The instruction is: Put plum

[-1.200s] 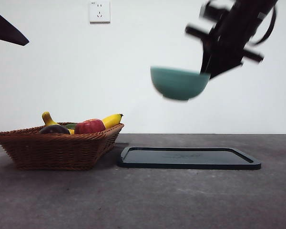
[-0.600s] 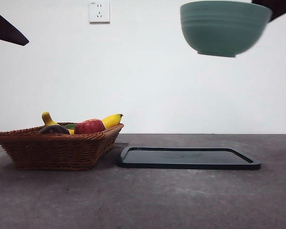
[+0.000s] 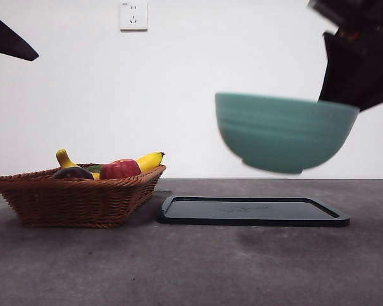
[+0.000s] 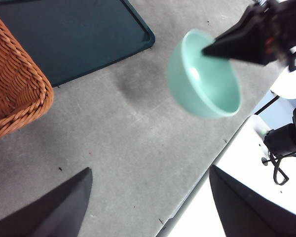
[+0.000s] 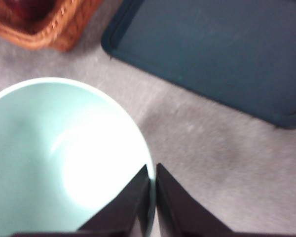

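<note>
One right gripper [image 5: 152, 197] pinches a green bowl [image 3: 284, 131] by its rim, aloft above the table in front of the tray [image 3: 252, 211]. Left gripper [image 4: 148, 207] waits, jaws wide, empty. Farther off, the basket [image 3: 73, 197] holds the plum [image 3: 72, 173]: likely firm, glossy, slippery, best gripped across its middle.

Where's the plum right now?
In the front view the plum sits in the wicker basket at the table's left, beside the red apple and in front of a banana.

You have open table in front of the tray [image 3: 252, 211]; the airborne bowl [image 3: 282, 132] blocks, seemingly, the space above it.
</note>
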### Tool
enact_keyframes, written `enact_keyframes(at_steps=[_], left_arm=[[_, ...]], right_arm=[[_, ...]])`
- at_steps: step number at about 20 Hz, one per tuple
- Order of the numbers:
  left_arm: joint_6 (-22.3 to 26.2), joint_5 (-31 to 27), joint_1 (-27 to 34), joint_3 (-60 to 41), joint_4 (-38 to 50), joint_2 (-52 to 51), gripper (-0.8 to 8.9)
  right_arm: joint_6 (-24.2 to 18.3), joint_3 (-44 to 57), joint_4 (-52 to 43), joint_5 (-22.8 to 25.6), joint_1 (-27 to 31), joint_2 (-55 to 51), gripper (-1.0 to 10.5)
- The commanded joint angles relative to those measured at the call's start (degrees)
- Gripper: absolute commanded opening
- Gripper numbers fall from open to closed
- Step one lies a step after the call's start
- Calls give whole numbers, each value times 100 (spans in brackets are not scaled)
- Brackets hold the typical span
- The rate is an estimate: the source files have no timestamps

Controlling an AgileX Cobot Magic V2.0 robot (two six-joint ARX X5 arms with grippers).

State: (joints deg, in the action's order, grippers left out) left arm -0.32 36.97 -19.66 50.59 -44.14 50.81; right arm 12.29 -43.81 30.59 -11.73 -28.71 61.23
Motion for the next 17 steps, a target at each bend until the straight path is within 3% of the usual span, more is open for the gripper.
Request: enact_keyframes(at_steps=[1,10,17], left_arm=[[98,24,-24,46,39,33,375],[96,24,-24,46,31,33,375],[98,24,-24,46,33,33,375]], right_arm=[[142,59,-149,131,-160,330,8],[190,63,-986,326,-455,1681,8],[190,63,-1047,326,-455,1880,11]])
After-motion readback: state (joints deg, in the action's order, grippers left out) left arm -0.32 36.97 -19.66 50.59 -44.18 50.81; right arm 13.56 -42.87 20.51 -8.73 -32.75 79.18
